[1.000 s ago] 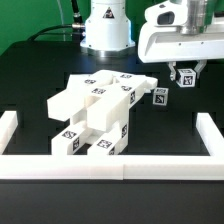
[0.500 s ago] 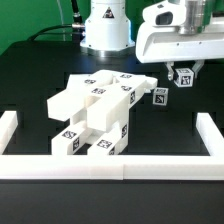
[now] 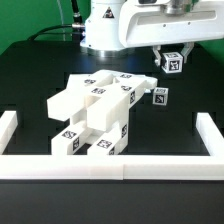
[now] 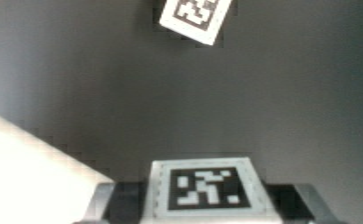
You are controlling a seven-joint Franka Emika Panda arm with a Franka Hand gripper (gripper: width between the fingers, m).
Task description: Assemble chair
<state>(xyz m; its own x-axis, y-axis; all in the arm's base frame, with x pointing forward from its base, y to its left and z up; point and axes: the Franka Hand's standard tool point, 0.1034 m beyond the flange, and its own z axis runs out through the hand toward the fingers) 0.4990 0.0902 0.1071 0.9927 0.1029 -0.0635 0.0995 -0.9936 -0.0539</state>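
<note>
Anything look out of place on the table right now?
Nothing looks damaged. One small tagged block sits loose on the table, apart from the chair, on the exterior view's right; the gripper holds a second block.

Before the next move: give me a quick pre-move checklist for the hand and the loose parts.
1. Small block gripped in the hand: ok, it sits between the fingers.
2. Held block off the table: ok, it hangs above it.
3. Second loose block apart from the held one: ok, it lies on the table beside the chair assembly.
4. Chair assembly resting on the table, untouched by the hand: ok.
5. Socket for the held block visible: cannot tell.
</note>
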